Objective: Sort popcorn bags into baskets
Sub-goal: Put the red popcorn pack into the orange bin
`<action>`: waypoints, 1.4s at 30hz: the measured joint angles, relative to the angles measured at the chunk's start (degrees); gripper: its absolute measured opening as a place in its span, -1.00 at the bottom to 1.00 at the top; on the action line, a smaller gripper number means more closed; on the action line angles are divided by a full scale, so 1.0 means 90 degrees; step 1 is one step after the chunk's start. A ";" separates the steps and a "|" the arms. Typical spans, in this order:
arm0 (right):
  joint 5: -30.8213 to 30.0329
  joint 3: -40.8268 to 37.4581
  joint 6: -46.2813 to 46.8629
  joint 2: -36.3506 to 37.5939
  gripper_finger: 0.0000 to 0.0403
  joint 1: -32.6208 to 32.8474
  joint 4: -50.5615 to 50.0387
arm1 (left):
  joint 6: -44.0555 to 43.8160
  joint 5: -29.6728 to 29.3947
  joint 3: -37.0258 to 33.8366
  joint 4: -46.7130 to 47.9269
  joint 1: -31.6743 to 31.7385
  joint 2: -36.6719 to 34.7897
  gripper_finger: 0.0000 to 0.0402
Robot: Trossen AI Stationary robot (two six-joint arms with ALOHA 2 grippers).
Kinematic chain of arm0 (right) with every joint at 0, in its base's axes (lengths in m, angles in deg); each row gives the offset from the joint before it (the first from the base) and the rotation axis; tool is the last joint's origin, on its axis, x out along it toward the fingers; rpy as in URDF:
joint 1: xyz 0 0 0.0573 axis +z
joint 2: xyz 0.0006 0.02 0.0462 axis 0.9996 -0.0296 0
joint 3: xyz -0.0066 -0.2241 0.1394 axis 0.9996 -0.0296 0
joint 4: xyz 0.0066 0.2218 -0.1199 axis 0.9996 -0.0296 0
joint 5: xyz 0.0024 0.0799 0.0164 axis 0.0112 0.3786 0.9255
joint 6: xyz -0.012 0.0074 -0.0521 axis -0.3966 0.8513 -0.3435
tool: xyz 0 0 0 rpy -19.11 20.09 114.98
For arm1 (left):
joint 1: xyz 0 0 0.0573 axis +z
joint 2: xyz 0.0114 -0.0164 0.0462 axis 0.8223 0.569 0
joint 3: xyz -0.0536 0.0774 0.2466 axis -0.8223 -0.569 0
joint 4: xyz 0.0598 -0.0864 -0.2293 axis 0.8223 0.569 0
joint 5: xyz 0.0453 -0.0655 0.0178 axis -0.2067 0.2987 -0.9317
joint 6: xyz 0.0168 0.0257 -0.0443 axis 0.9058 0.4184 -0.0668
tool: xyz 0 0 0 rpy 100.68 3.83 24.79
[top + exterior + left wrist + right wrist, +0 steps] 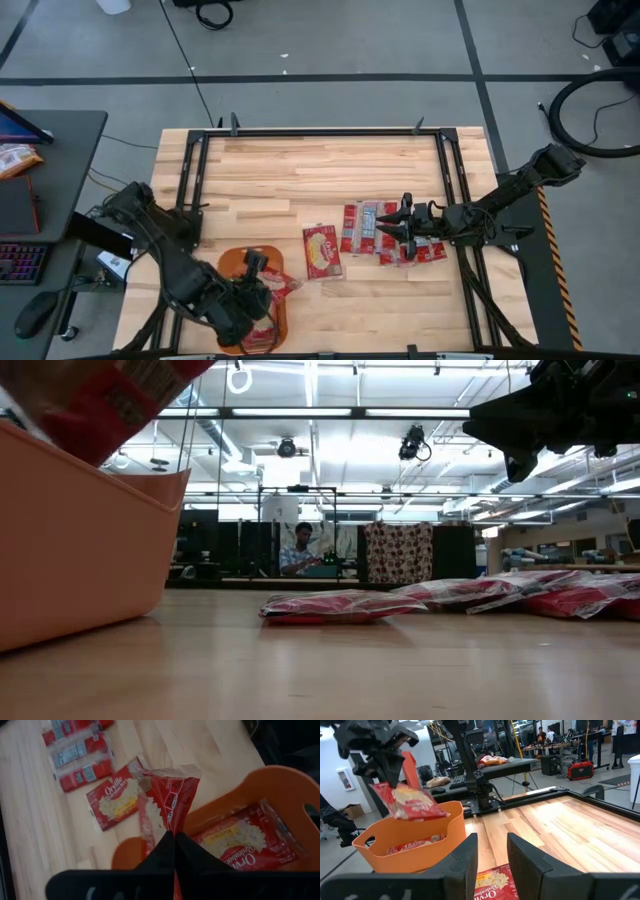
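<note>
My left gripper (257,272) hangs over the orange basket (226,262) at the table's near left and is shut on a wide red popcorn bag (167,795). This bag also shows in the right wrist view (407,800). Another wide bag (245,847) lies flat inside the basket. One wide bag (321,250) lies flat on the table's middle. My right gripper (405,228) is open and hovers above a cluster of narrow grey-panelled bags (372,228) without touching them. In its own view the fingers stand apart (491,857). My left gripper pinches the wide bag between its two fingers at one end (170,822), coming from above. The bag is lifted clear and hangs slanted below the fingers, over the basket's opening (410,802).
The basket's wall (70,540) fills the low view's left. Bags on the table (340,605) lie flat, with more to the right (560,595). A black frame rail (330,132) borders the table. Bare wood lies toward the far edge (300,170). People sit in the room beyond.
</note>
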 joint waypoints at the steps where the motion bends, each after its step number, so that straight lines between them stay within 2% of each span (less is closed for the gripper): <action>1: 0.0001 0.0000 0.0000 0.0000 -0.46 0.0000 0.0004 | -0.0005 0.0000 0.0000 -0.0006 -0.0022 0.0039 -0.98; 5: 0.0002 0.0000 0.0000 0.0000 -0.46 0.0001 0.0010 | -0.0132 -0.0036 -0.0070 -0.0072 -0.0122 0.0077 -0.98; 13: 0.0044 0.0000 0.0000 0.0000 -0.46 -0.0001 0.0011 | -0.0337 0.0044 -0.1171 -0.0753 -0.0277 0.0010 -0.98; 21: 0.0058 0.0000 0.0000 0.0000 -0.46 0.0001 0.0012 | -0.0301 0.0696 -0.1719 -0.0763 -0.0371 0.0001 -0.96; 26: 0.0058 0.0000 0.0000 -0.0001 -0.46 0.0000 0.0012 | 0.0070 0.1378 -0.1875 -0.0774 -0.0384 -0.0002 -0.80; 30: 0.0058 -0.0001 0.0000 0.0000 -0.46 0.0001 0.0012 | 0.0144 0.1556 -0.1701 -0.0667 -0.0358 -0.0003 -0.63; 36: 0.0061 0.0000 0.0017 0.0000 -0.46 -0.0001 0.0012 | 0.0173 0.1486 -0.1232 -0.0311 -0.0184 -0.0005 -0.53; 42: 0.0061 0.0000 0.0015 0.0000 -0.46 0.0000 0.0012 | 0.0050 0.0367 -0.1299 -0.0952 0.0091 0.0087 -0.53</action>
